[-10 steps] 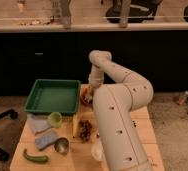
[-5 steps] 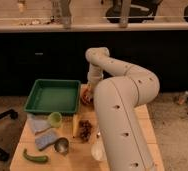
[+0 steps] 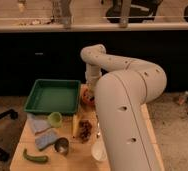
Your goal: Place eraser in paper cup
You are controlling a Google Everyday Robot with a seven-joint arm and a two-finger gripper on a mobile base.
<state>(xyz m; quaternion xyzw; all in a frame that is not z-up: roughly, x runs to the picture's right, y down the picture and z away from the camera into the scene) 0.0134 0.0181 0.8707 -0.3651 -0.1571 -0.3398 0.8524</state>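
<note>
The white paper cup (image 3: pixel 97 150) stands near the table's front edge, its right side hidden behind my big white arm. I cannot see the eraser anywhere. My gripper (image 3: pixel 89 93) hangs below the wrist at the back of the table, just right of the green tray (image 3: pixel 52 95), well behind the paper cup. It sits over an orange-red thing (image 3: pixel 88 98).
A light green cup (image 3: pixel 55 118), a small metal cup (image 3: pixel 62 145), a yellow strip (image 3: pixel 75 125), dark reddish bits (image 3: pixel 85 129), two grey-blue cloths (image 3: pixel 42 131) and a green vegetable (image 3: pixel 35 157) lie on the wooden table (image 3: pixel 79 157). A dark counter runs behind.
The arm's upper joint has shifted slightly left and up. The wrist stays by the tray's right side. Nothing on the table has moved.
</note>
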